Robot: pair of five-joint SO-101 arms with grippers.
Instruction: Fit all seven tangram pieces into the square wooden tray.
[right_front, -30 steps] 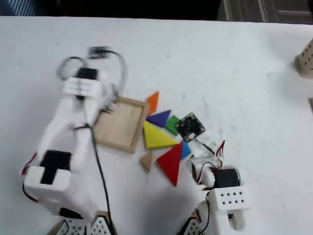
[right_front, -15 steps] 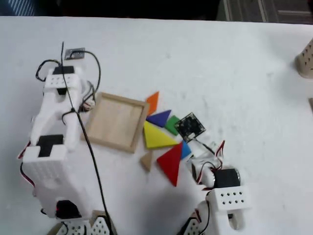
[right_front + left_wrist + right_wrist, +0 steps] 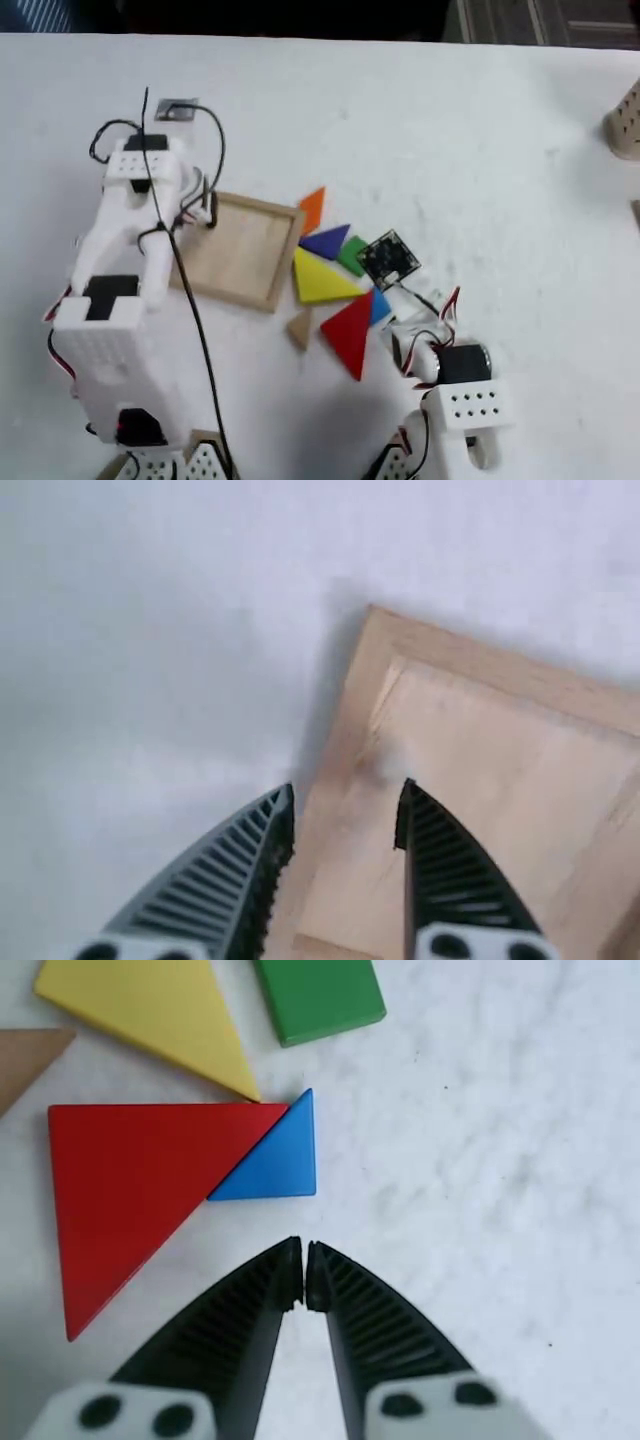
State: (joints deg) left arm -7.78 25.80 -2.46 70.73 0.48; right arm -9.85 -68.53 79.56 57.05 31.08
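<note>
The square wooden tray lies empty left of centre. My left gripper hangs at its far left corner. In the left wrist view it is open, one finger outside the tray rim and one inside. Just right of the tray lie the orange triangle, purple piece, green piece, yellow triangle, red triangle, blue triangle and tan triangle. My right gripper is shut and empty, just short of the blue triangle and red triangle.
The right arm stands at the front, its wrist board over the green and blue pieces. A pegged wooden block sits at the far right edge. White table stretches open behind and to the right of the pieces.
The left arm swung from over the tray out to the far left, then came back a little, so its gripper now stands at the tray's corner. The right arm kept still.
</note>
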